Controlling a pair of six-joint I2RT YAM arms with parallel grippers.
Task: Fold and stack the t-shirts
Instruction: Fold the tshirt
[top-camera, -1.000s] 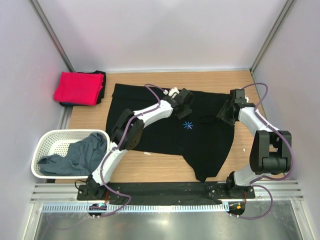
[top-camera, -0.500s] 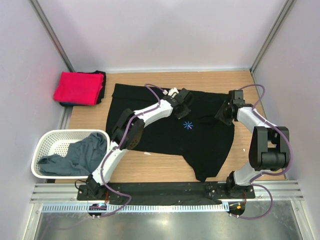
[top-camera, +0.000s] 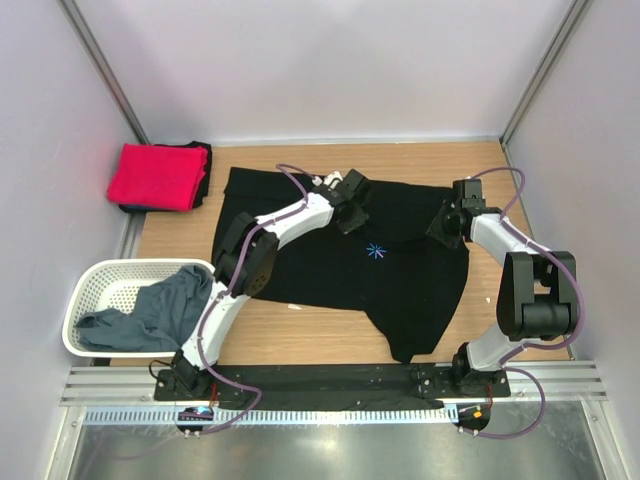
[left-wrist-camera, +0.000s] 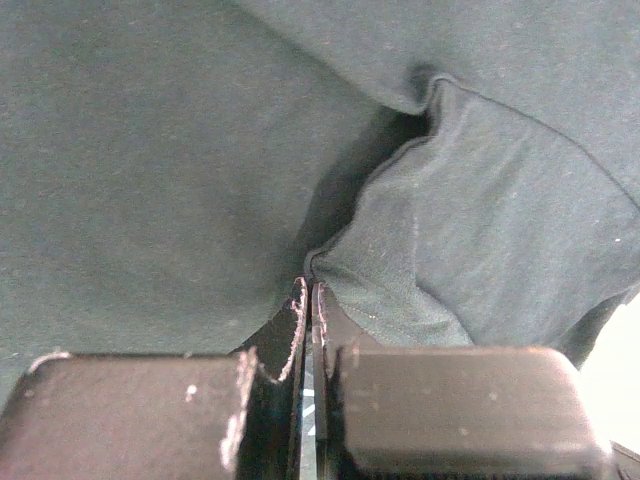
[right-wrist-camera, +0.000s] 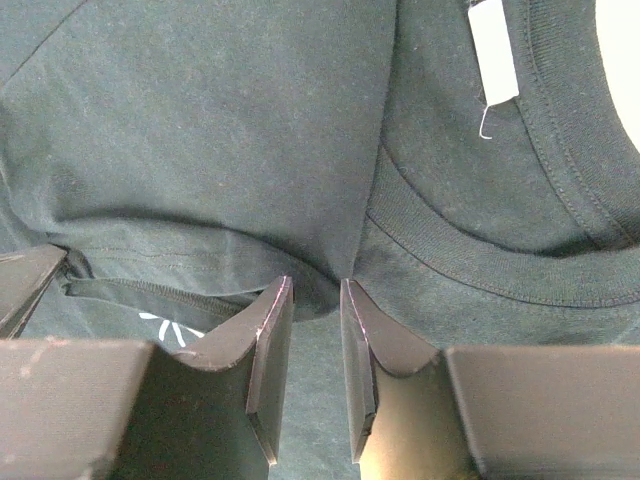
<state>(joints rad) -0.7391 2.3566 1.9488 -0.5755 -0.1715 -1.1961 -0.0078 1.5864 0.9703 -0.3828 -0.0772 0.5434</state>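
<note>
step: folding the black t-shirt (top-camera: 330, 270); both arms are at its far half, apparently getting a grip to carry a fold across
black t-shirt: spread flat on the wooden table (top-camera: 500, 170), mid-table, starburst mark (top-camera: 376, 250) face up; one corner trails toward the near edge
left gripper (top-camera: 350, 212): low on the shirt just beyond the starburst; in the wrist view the jaws are pressed together with a raised fold of black cloth at the tips, looks like a thin pinch
right gripper (top-camera: 443, 226): at the shirt's right side by the neck opening; jaws nearly closed, with a bunched ridge of cloth not yet nipped between them next to the ribbed collar (right-wrist-camera: 480, 270) and white tag (right-wrist-camera: 493, 50)
red t-shirt (top-camera: 155, 176): folded at the far-left corner on top of a dark folded piece; well apart from the arms
grey-blue t-shirt (top-camera: 160, 310): crumpled in the white laundry basket (top-camera: 100, 275), near left, not yet folded
progress: judged roughly mid-task; one pile started, black in hand, grey-blue still to go
do it well: lift both pinches together at the same height, move in parallel so the fold line stays straight, and lay down before releasing
risk: the left pinch looks shallow and may slip; uneven pull would skew the fold or drag the whole shirt
</note>
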